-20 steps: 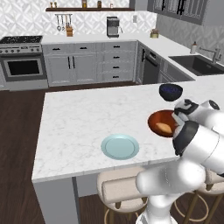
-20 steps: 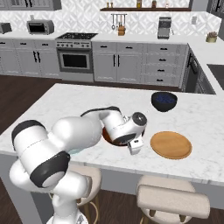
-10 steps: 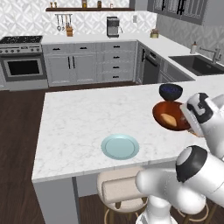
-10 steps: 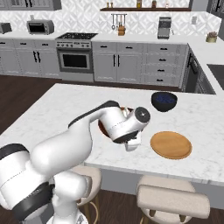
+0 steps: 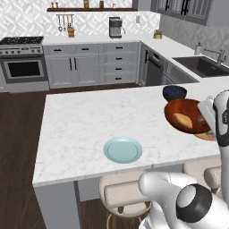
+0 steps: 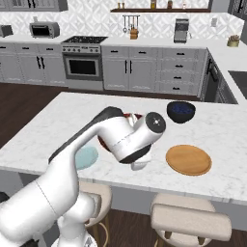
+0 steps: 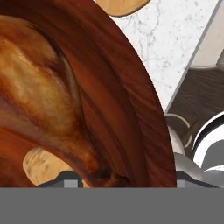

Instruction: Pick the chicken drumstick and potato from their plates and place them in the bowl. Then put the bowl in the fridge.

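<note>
Hand (image 7: pixel 120 183) gripping the rim of the glossy reddish-brown wooden bowl (image 5: pixel 188 115), raised and tilted over the white marble worktop (image 5: pixel 85 120). Reddish-brown chicken drumstick (image 7: pixel 39 96) and tan potato (image 7: pixel 41 168) lie inside it. Tan wooden plate (image 6: pixel 188 159) just beside; pale blue-green plate (image 5: pixel 122 150) well apart; dark blue bowl (image 6: pixel 181 111) behind.

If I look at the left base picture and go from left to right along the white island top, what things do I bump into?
Pale blue-green plate → reddish-brown bowl, lifted and tilted at the robot's tool, with food inside. The dark blue bowl sits farther back, and its left-right place overlaps the brown bowl, so I leave it out of the order.
</note>
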